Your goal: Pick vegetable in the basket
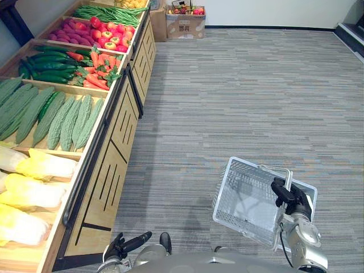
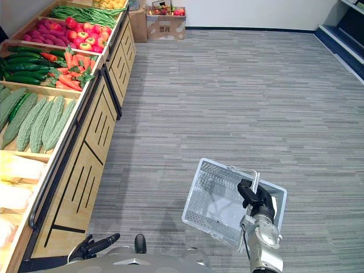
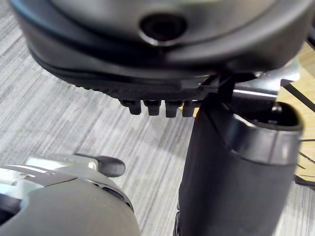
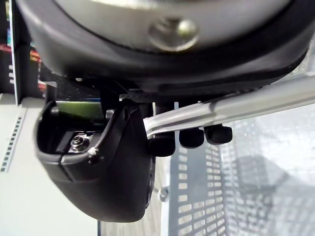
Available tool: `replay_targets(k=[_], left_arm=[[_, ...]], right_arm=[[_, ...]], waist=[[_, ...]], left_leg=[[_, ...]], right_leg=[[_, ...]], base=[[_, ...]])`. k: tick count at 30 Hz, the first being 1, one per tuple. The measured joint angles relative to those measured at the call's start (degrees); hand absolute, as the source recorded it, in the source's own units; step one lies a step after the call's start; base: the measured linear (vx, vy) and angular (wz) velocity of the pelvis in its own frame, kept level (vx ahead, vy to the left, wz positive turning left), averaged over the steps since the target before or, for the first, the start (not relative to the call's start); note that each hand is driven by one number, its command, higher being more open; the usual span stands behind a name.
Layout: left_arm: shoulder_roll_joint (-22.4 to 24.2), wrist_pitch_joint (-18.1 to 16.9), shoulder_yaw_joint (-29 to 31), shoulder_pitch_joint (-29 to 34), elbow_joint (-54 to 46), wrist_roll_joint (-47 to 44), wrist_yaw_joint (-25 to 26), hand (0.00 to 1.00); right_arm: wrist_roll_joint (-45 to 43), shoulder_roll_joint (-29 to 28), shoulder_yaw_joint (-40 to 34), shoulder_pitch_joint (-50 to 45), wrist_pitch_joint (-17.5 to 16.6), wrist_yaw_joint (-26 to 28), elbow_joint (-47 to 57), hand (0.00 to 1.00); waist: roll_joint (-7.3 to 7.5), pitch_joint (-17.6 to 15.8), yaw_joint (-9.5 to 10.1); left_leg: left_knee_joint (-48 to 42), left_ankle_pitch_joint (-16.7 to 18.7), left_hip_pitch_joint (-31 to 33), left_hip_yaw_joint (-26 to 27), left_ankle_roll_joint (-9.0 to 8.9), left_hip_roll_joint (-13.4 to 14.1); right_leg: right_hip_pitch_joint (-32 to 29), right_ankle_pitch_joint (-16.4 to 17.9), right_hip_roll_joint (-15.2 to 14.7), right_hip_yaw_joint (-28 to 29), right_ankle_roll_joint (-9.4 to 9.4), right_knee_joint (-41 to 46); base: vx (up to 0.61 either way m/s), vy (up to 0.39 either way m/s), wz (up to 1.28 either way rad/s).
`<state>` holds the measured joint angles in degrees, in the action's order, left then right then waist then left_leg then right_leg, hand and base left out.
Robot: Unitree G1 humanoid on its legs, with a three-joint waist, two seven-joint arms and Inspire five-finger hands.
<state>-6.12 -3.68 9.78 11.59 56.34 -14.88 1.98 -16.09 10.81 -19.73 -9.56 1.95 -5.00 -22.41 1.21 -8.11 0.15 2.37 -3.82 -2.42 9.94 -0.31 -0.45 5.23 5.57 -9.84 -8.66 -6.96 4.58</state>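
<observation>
A white mesh basket (image 1: pixel 245 200) hangs empty over the carpet at the lower right. My right hand (image 1: pixel 289 197) is shut on its metal handle (image 4: pixel 256 102), with the fingers (image 4: pixel 191 137) hooked over the bar. A wooden display shelf (image 1: pixel 122 122) along the left holds the vegetables: bitter gourds (image 1: pixel 68 122), cucumbers (image 1: pixel 45 62), carrots (image 1: pixel 96 71), pale cabbages (image 1: pixel 34 193) and green beans (image 1: pixel 108 12). My left hand (image 1: pixel 128 244) is low by the shelf's front, fingers relaxed and holding nothing, well below the produce.
Red and yellow fruit (image 1: pixel 111 35) and purple roots (image 1: pixel 71 31) fill farther bins. A cardboard box (image 1: pixel 185 24) of produce stands by the back wall. Grey carpet (image 1: pixel 244 96) stretches wide to the right of the shelf.
</observation>
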Motion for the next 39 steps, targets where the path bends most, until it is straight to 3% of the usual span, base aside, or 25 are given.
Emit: replay_targets(k=[15,21,27,33,35,36,37,38,39], left_arm=[[-0.62,0.01,0.03,-0.25,0.57,0.07,-0.06,1.00],[-0.62,-0.01,0.14,-0.44,0.54,0.15,-0.02,1.00],[-0.49,-0.01,0.66,-0.28,0.53,0.12,-0.06,1.00],[-0.42,0.00,1.95,-0.18,0.50,0.04,0.08,1.00],[-0.64,-0.01,1.97,-0.18,0.39,0.03,-0.12,1.00],[-1.35,-0.04,1.98,-0.18,0.28,0.02,-0.17,1.00],[-1.92,0.22,2.11,-0.64,-0.09,0.02,-0.10,1.00],[-1.86,0.18,2.30,-0.61,-0.49,-0.02,-0.02,1.00],[-1.53,-0.17,2.46,-0.34,-1.01,-0.33,-0.12,1.00]], right_arm=[[0.14,0.00,1.01,1.64,0.00,-0.43,0.01,0.00],[0.11,0.00,3.42,3.85,0.00,-0.26,0.00,0.00],[0.12,-0.01,5.78,6.03,0.00,0.62,0.00,0.00],[0.15,-0.02,5.78,5.95,0.00,0.57,0.01,0.00],[0.22,-0.02,5.77,6.14,0.00,0.56,0.03,0.00],[0.22,-0.07,5.77,6.13,0.00,0.58,0.09,0.00],[0.28,-0.02,5.13,6.54,0.09,0.56,0.12,0.00],[0.39,-0.01,4.62,6.53,0.18,0.44,0.26,0.00],[1.70,0.10,3.31,6.43,0.19,0.30,0.40,0.00]], waist=[[0.81,-0.28,0.02],[1.08,-0.44,1.21],[1.31,-0.63,2.13],[1.83,-1.08,2.74],[2.39,-1.55,2.82],[3.70,-2.05,2.86],[5.56,-3.22,2.18],[5.34,-3.21,1.81],[2.90,-3.40,1.09]], left_leg=[[2.49,0.14,0.25,1.38,0.08,-0.30],[2.44,0.34,0.34,1.27,0.05,-0.42],[2.44,0.75,0.28,2.62,-0.27,1.22],[1.62,1.85,0.80,2.54,0.42,0.84],[-1.02,2.99,2.32,1.74,0.71,0.04],[-2.91,3.77,3.31,1.28,1.24,-1.56],[-9.54,5.72,6.22,0.61,2.23,-3.38],[-16.65,8.16,9.54,-0.08,2.57,-3.12],[-27.88,15.33,13.69,-1.69,2.71,-0.98]], right_leg=[[-1.15,-0.43,-0.39,1.16,-0.64,-1.66],[-1.12,-0.75,-0.17,1.15,-1.05,-1.63],[-1.91,-4.50,1.04,2.80,-0.72,-1.42],[-3.81,-4.64,0.36,2.60,-0.55,2.59],[-4.43,-3.26,-0.76,1.87,0.71,4.19],[-4.39,-0.03,-2.76,0.03,0.48,5.38],[-5.24,3.68,-5.74,-2.13,-1.02,7.14],[-6.00,4.57,-6.11,-2.85,-0.88,9.02],[-5.51,5.77,-4.61,-4.71,-0.09,10.88]], base=[[0.03,0.012,-0.05],[0.04,0.006,0.00],[-0.03,0.021,-0.12],[-0.07,0.064,0.01],[-0.07,0.051,0.22],[-0.07,0.039,0.45],[-0.08,0.046,0.55],[-0.10,0.062,0.68],[-0.06,0.097,0.55]])
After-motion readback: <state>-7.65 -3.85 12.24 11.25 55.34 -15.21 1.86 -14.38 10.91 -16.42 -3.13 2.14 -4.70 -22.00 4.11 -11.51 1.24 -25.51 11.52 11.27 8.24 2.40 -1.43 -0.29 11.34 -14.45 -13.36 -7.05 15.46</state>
